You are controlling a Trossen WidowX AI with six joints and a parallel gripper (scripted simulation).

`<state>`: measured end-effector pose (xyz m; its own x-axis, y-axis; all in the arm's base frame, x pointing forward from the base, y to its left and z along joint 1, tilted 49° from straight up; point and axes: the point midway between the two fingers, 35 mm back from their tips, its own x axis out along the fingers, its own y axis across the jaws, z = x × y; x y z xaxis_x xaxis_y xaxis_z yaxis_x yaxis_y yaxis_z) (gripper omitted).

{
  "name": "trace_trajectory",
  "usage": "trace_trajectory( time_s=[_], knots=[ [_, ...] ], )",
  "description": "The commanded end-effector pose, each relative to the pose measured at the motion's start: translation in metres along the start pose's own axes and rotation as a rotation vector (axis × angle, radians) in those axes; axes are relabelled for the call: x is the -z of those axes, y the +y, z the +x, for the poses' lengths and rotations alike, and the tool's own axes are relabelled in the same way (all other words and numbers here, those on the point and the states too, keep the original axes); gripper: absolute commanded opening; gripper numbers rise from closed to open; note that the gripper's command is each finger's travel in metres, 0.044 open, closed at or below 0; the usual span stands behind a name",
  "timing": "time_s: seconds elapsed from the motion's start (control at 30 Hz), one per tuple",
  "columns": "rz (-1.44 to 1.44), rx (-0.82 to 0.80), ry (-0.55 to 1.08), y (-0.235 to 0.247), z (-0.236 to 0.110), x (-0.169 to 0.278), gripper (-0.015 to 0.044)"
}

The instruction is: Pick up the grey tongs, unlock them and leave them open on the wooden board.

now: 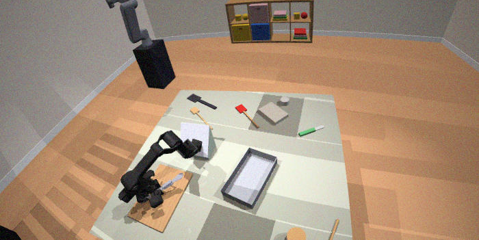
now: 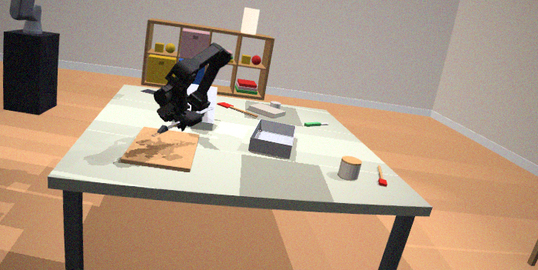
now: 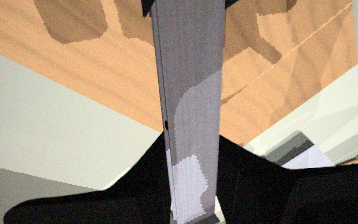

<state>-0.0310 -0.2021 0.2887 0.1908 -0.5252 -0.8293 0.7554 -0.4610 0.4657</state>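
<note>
My gripper [image 1: 158, 189] [image 2: 180, 121] is shut on the grey tongs [image 1: 172, 180] [image 2: 166, 128] [image 3: 192, 100] and holds them low over the wooden board [image 1: 174, 200] [image 2: 184, 159] [image 3: 80, 55], near its back edge. The tongs lie nearly level, slightly tilted, one end sticking out past the board's edge. In the wrist view they run down the middle as one narrow grey bar, arms together, with the board behind them. The roasting tin [image 1: 265, 153] [image 2: 269, 148] stands empty to the right of the board.
A white upright block [image 1: 196, 136] stands just behind the board beside my arm. Farther back lie a black spatula [image 1: 202, 101], a tan one [image 1: 200, 115], a red one [image 1: 246, 114], a grey slab [image 1: 272, 112] and a green-handled knife [image 1: 309, 130]. A canister [image 2: 350, 167] stands at the front right.
</note>
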Motion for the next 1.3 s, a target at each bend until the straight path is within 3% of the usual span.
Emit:
trace_trajectory(
  time_s=[0.0, 0.83, 1.27],
  knots=[
    [-0.035, -0.025, -0.038, -0.004, -0.007, -0.004, -0.0150],
    [-0.245, -0.084, -0.286, -0.034, -0.046, -0.034, -0.0150],
    [-0.234, -0.082, -0.331, -0.036, -0.049, -0.035, -0.0150]
  ],
)
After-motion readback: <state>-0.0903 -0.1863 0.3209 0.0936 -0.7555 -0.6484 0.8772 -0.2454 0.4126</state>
